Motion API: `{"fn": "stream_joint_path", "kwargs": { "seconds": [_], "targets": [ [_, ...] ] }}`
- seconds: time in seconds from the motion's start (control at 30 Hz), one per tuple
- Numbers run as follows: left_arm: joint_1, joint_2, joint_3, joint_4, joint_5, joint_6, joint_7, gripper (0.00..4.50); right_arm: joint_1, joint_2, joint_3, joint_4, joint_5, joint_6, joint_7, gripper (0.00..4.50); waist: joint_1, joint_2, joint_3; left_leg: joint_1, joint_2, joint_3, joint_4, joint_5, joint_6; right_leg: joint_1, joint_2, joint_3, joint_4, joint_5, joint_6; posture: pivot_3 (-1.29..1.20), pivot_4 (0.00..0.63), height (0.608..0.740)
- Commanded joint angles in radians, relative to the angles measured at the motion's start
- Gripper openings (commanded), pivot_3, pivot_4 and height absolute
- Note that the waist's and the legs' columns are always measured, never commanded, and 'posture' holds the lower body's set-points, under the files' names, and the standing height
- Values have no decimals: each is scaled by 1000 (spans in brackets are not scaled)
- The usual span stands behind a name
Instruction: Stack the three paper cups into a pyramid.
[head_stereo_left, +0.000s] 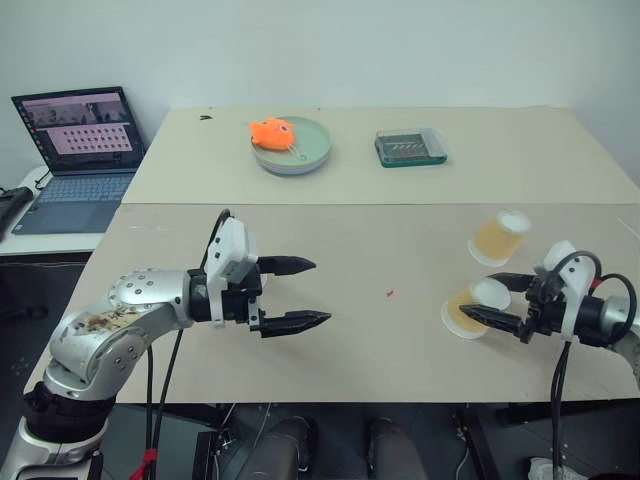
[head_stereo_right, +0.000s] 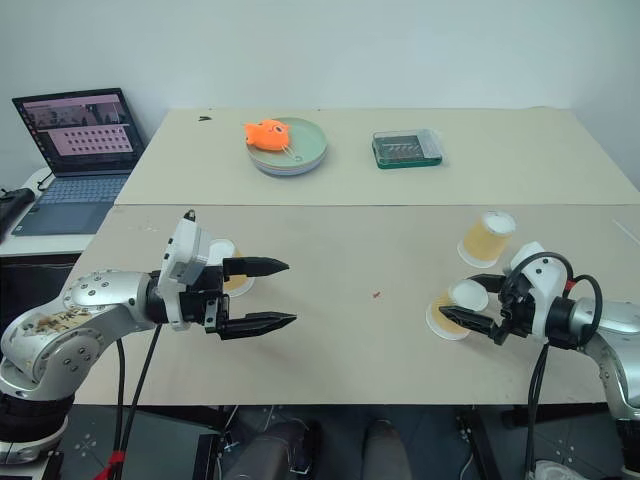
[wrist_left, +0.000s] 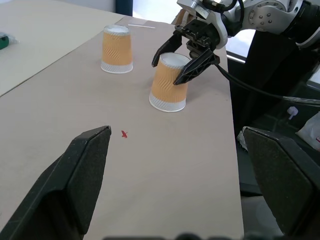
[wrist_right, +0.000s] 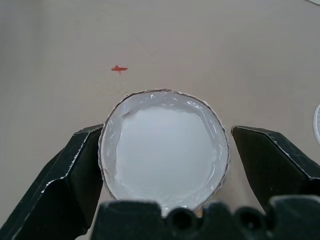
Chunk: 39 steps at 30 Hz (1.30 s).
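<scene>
On the table's (head_stereo_left: 330, 340) right side I see my right gripper (head_stereo_left: 498, 300) spread wide around one upside-down cup (head_stereo_left: 470, 309), a second cup (head_stereo_left: 497, 238) just beyond; my left gripper (head_stereo_left: 300, 293) hangs open, a third cup (head_stereo_right: 234, 272) behind it

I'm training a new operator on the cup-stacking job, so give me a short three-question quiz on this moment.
1. True or false: the right gripper has its jaws open on either side of an upside-down paper cup.
2. What lies on the green plate? A) an orange toy B) a paper cup C) a spoon
3. How many cups stand on top of another cup?

Key: 1 true; 2 A; 3 zero.
</scene>
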Motion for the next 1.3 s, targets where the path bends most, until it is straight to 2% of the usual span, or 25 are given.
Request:
{"fn": "stream_joint_path", "kwargs": {
  "seconds": [0.03,0.13,0.17,0.4,0.53,0.7,1.0,1.3],
  "targets": [
    [1,9,25,-34,-7,-7,-2,4500,-16,2,-10,-14,-2,-27,-5,3815,0,0,0,0,0,0,0,0,0,0,0,0,0,0,0,0,150,730],
    [2,11,24,-32,-2,-10,-3,4500,-22,4,-1,-16,-2,-26,-2,2748,-1,0,0,0,0,0,0,0,0,0,0,0,0,0,0,0,150,730],
    [2,13,23,-31,3,-12,-4,4500,-25,5,1,-16,-3,-25,-2,2677,-1,0,0,0,0,0,0,0,0,0,0,0,0,0,0,0,150,730],
    [24,19,34,-11,59,-43,1,4500,-87,16,21,-19,-9,-29,-16,2674,-4,0,0,0,0,0,0,0,-1,0,0,0,1,1,-1,0,150,730],
    [56,24,51,-10,76,-48,8,4500,-217,35,82,-20,-12,-16,-23,2674,-6,0,0,0,0,0,0,1,-1,-1,1,0,1,1,-1,0,150,730],
    [81,24,68,-23,81,-48,20,4500,-445,124,237,24,-26,-16,20,2674,-12,0,0,0,2,0,0,1,-2,-1,2,0,1,2,-3,0,150,730],
    [107,0,60,-48,107,-65,54,4500,-604,282,467,204,-142,-65,89,2674,-3,-1,0,0,-1,-1,0,1,-1,-5,2,0,0,4,-1,0,150,730],
    [116,-24,49,-57,119,-67,77,4500,-737,368,510,430,-262,-139,57,2674,-6,-1,0,1,1,-1,0,3,-5,-5,4,0,3,6,-4,0,150,730]
  ]
}}
